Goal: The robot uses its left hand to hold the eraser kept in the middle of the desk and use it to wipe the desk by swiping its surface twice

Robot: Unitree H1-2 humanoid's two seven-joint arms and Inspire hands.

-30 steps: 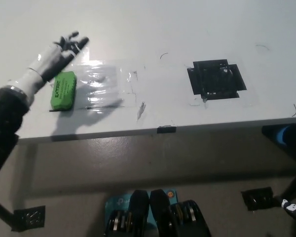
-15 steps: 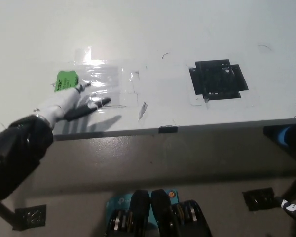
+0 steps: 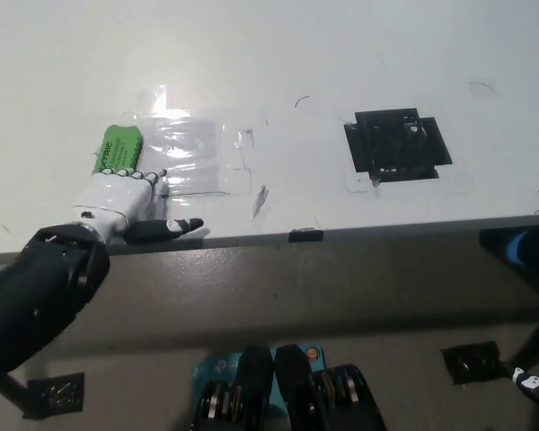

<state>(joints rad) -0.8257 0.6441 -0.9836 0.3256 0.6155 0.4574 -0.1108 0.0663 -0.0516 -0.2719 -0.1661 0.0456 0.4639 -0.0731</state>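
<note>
The white desk (image 3: 278, 63) fills the upper part of my view, its front edge running across the middle of the frame. Taking the green eraser (image 3: 119, 148) as my landmark: it lies flat on the desk toward the left, a long green block with dark lettering down one side, resting at the left end of a wide patch of clear tape (image 3: 193, 154) that shines under the light and stretches away to the eraser's right. Well to the right of the eraser, past the clear tape, a square of black tape (image 3: 395, 144) sits stuck to the desk, ragged at its corners. Between the eraser and that black square, a few thin pen marks and a scrap of torn tape (image 3: 259, 201) dot the surface.

My left hand (image 3: 126, 199) lies palm down just in front of the eraser, on its near side, close to the desk's front edge. My white fingertips (image 3: 148, 176) reach the eraser's near end and appear to touch or overlap it; I cannot tell whether they grip it. A dark-tipped thumb sticks out to the right along the desk edge. The hand is flat and spread, not curled round anything. Only the thumb of my right hand appears, at the lower right edge of the view.
</note>
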